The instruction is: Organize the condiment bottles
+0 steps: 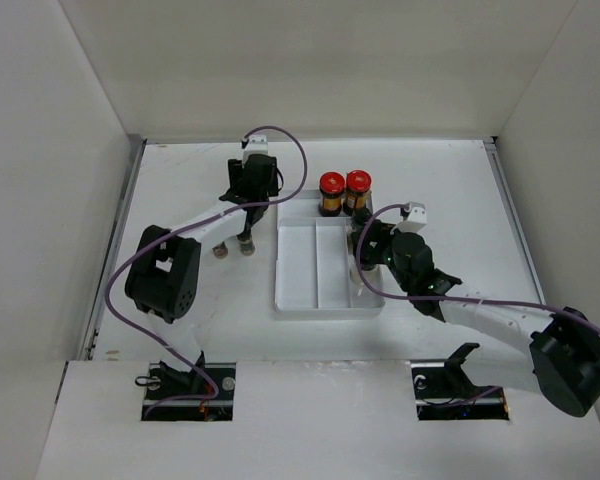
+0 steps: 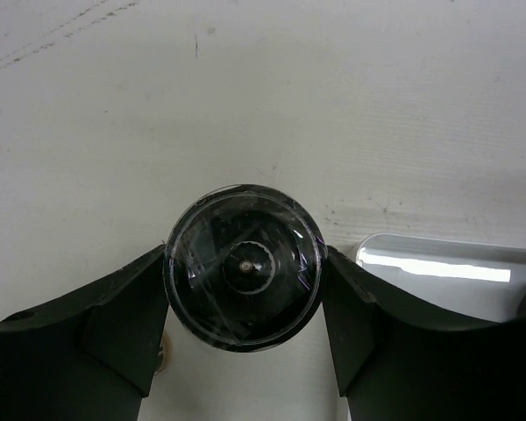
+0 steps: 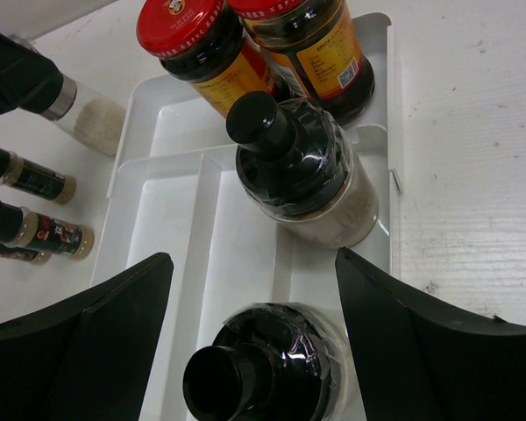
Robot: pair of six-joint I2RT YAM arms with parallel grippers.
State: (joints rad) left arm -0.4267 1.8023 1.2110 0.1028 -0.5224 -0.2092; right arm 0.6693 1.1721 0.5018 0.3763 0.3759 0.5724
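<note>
Left wrist view gives us the left pincer (image 2: 244, 263) clamped on a round clear-lidded jar (image 2: 237, 224), 1 finger pressed to each side of the lid. We cannot tell whether its base rests on the counter (image 2: 333, 105). The jar stands just beside the far left corner of the white divided tray (image 1: 298, 270).

At least 3 slim black-capped bottles (image 3: 35, 230) wait on the counter left of the tray. In the tray's far compartment 2 red-lidded amber jars (image 1: 331, 192) stand touching at the right end. The right pincer (image 3: 252, 263) hangs wide open over the right lane and holds nothing. The near black-capped bottle (image 3: 263, 373) sits below and between its fingers, and the far black-capped bottle (image 3: 307, 175) stands further along, by the red lids.

We judge the step in hand to be seating the clamped jar. We would:
- keep it upright and carry its base clear over the rim;
- aim for the bare stretch of the far compartment, left of the red-lidded jars;
- lower it until the floor bears it before opening;
- keep the right arm still or lift it straight up, so neither arm knocks a standing bottle.
</note>
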